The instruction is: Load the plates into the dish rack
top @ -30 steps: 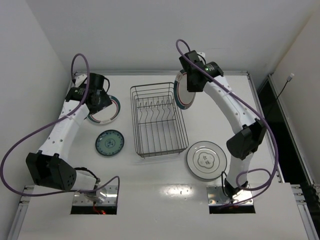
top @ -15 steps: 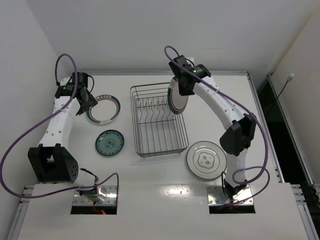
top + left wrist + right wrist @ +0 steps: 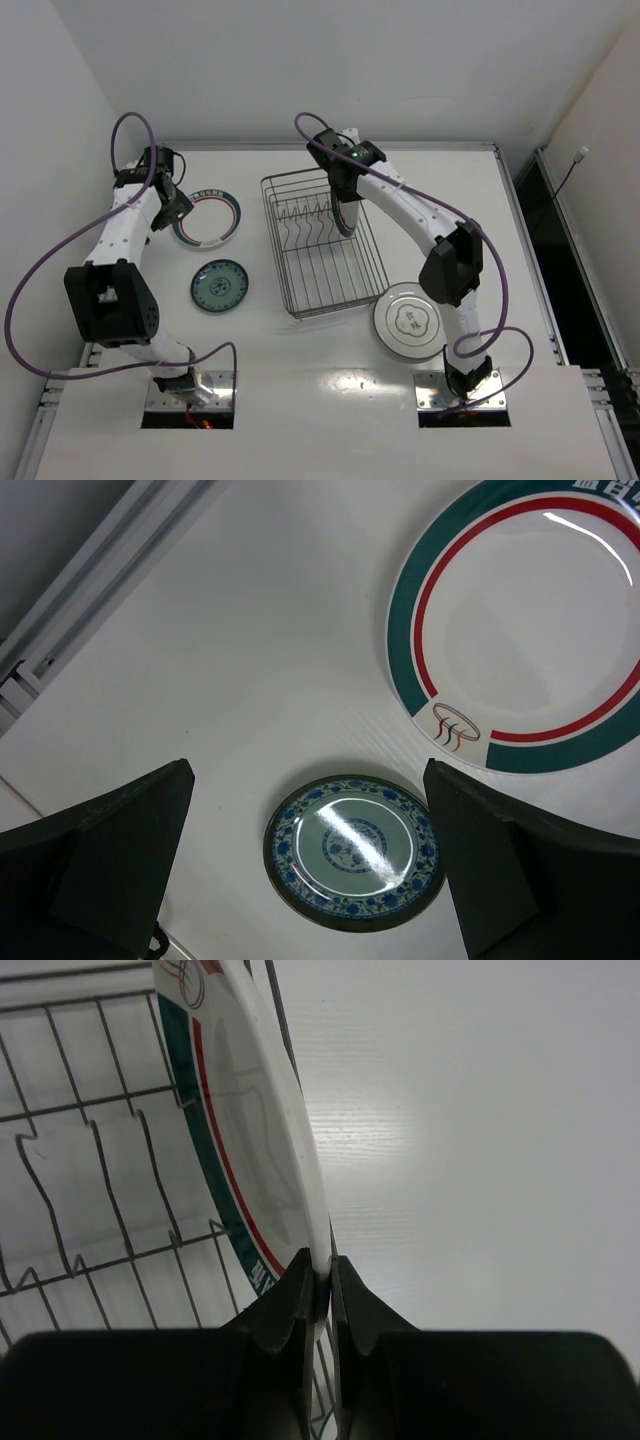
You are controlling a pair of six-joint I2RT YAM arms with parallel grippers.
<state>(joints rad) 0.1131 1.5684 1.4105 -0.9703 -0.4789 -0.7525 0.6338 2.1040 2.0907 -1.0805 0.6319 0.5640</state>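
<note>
My right gripper (image 3: 320, 1278) is shut on the rim of a white plate with a teal band and red line (image 3: 250, 1130). It holds the plate on edge over the far right part of the wire dish rack (image 3: 322, 262); in the top view the gripper (image 3: 343, 188) is above the plate (image 3: 347, 216). My left gripper (image 3: 310, 870) is open and empty above the table, left of a teal-and-red-rimmed plate (image 3: 520, 630), which lies flat (image 3: 207, 218). A small teal patterned plate (image 3: 355, 852) lies nearer (image 3: 220, 285). A larger grey-white plate (image 3: 408, 320) lies right of the rack's near end.
The rack's upright prongs (image 3: 305, 212) stand in a row left of the held plate. The table's back wall runs just behind the rack, and a metal rail (image 3: 90, 600) borders the left edge.
My right gripper has carried the plate leftward from outside the rack's far right corner to over the rack. My left gripper has drawn back left off the flat rimmed plate. The rack's near end sits slightly further right.
</note>
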